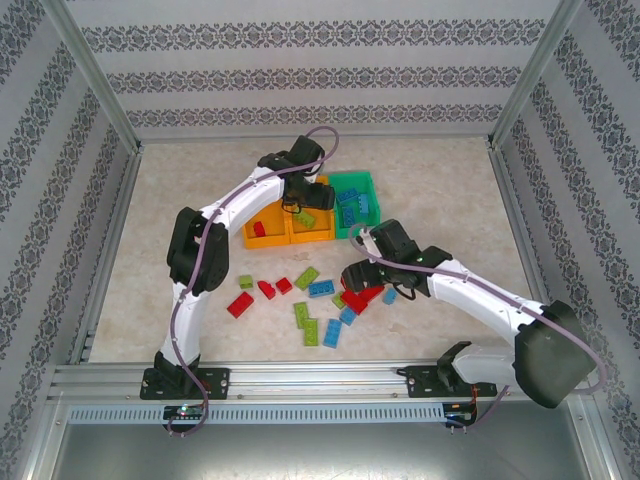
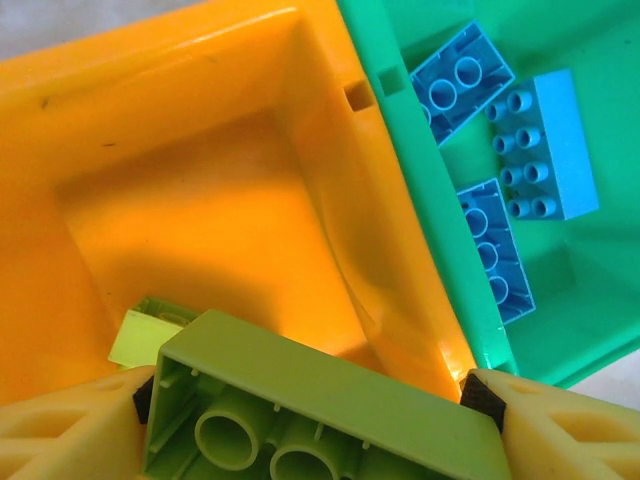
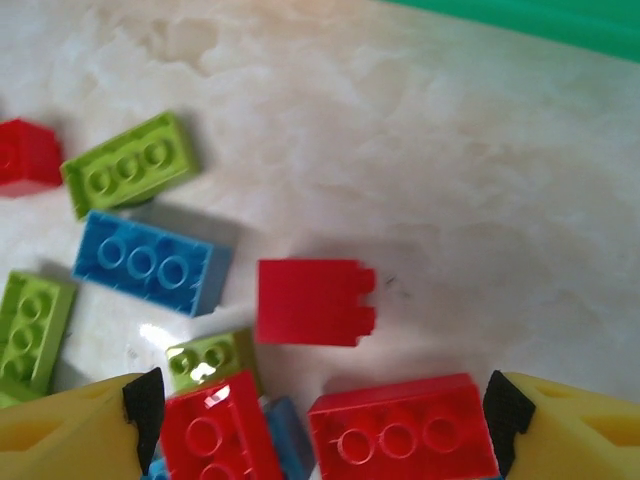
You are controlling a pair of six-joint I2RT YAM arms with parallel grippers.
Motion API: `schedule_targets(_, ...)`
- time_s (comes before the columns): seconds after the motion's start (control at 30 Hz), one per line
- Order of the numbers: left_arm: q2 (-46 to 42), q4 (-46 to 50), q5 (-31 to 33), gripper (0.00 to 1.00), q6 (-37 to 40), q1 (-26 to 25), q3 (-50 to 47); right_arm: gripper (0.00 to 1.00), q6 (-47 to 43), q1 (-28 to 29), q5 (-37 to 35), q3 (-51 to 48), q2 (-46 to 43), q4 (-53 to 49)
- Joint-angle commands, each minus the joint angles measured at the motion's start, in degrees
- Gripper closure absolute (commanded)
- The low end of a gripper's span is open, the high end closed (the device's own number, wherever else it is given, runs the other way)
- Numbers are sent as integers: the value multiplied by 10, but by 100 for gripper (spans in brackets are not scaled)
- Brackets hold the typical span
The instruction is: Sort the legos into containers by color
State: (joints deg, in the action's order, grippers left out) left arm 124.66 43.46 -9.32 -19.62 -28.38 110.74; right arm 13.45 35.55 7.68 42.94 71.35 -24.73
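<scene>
My left gripper [image 2: 315, 400] is letting go of a lime green lego [image 2: 330, 390], underside up, over the middle orange container [image 2: 200, 120]; another lime lego [image 2: 140, 335] lies inside it. From above, the left gripper [image 1: 298, 200] hangs over that orange container [image 1: 318, 236]. The green container [image 1: 352, 178] holds three blue legos [image 2: 540, 145]. The left orange container [image 1: 272, 216] holds a red lego [image 1: 259, 229]. My right gripper [image 3: 320, 410] is open low over a long red lego [image 3: 400, 440] and a second red lego [image 3: 215, 435] on the table; in the top view the right gripper [image 1: 362, 283] hovers over them.
Loose legos lie across the near table: a red one on its side [image 3: 310, 300], blue [image 3: 150, 262], lime [image 3: 128, 165], and further red [image 1: 240, 304], lime [image 1: 301, 314] and blue [image 1: 332, 333] ones. The green container's edge [image 3: 540, 20] lies just beyond the right gripper.
</scene>
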Motion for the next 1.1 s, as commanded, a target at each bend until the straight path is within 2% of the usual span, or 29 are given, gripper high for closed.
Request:
schedule_targets(0.0, 0, 27, -16, 21, -11, 5, 17, 16, -9, 25, 11, 1, 2, -38)
schedule_targets(0.23, -4, 30, -14, 17, -24, 5, 13, 17, 6, 76, -18, 15, 50, -54)
schedule_targets(0.6, -66, 7, -10, 11, -35, 5, -19, 22, 4, 102, -45, 46, 105, -77)
schedule_targets(0.83, -131, -13, 8, 9, -47, 13, -75, 34, -3, 115, -49, 66, 138, -95)
schedule_targets(1.0, -194, -42, 8, 8, -68, 48, -147, 52, -11, 121, -69, 78, 140, -107)
schedule_targets(1.07, -222, -48, 12, 8, -68, 63, -178, 56, -11, 121, -71, 79, 127, -103)
